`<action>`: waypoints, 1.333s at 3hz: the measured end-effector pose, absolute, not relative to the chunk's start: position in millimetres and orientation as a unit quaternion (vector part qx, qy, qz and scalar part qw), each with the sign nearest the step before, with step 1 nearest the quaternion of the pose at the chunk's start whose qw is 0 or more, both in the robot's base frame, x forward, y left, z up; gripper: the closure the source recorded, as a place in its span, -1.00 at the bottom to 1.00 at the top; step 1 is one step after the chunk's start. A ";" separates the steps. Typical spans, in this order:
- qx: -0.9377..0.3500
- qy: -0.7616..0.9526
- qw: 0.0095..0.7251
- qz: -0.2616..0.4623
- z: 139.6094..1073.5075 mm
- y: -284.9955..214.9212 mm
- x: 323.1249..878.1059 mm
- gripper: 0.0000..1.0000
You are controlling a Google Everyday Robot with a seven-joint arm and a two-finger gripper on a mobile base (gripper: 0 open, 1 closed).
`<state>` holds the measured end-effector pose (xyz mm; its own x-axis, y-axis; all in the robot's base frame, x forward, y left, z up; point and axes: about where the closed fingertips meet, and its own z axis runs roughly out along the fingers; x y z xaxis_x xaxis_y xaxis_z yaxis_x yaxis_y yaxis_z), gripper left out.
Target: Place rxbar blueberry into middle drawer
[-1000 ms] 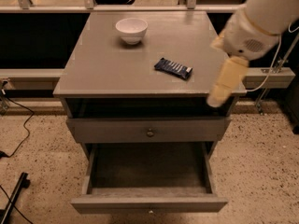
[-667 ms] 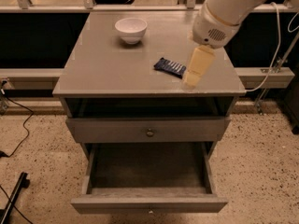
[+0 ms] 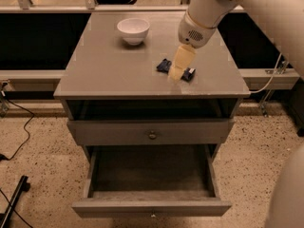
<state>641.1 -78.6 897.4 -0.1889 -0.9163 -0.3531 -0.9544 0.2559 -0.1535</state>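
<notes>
Snack bar (image 3: 164,65): lying on the cabinet top (image 3: 109,70). Gripper (image 3: 176,72): you are positioning it over the bar's middle, grip state untellable. Next: securing the bar, then carrying it down into the open lower drawer (image 3: 152,207).

We see our pale cream tool (image 3: 176,69) low over the small flat dark blue snack bar (image 3: 164,65) on the grey wooden tabletop (image 3: 104,75).
The tool covers the bar's middle, so only its two ends show. A round white bowl (image 3: 133,30) sits well apart, toward the back left. Below, the upper grey drawer (image 3: 114,133) with a round brass knob (image 3: 152,135) is closed, and the wide, shallow lower grey drawer (image 3: 152,207) stands pulled open.
</notes>
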 end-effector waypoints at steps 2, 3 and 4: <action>-0.587 0.785 0.186 0.070 868.7 -83.1 671.7 -1.00; -0.581 0.789 0.186 0.078 858.8 -87.0 679.0 -0.63; -0.575 0.792 0.190 0.077 849.8 -94.2 683.1 -0.17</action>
<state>683.1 -94.2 849.8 -0.2672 -0.8815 -0.3893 -0.9399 0.3275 -0.0964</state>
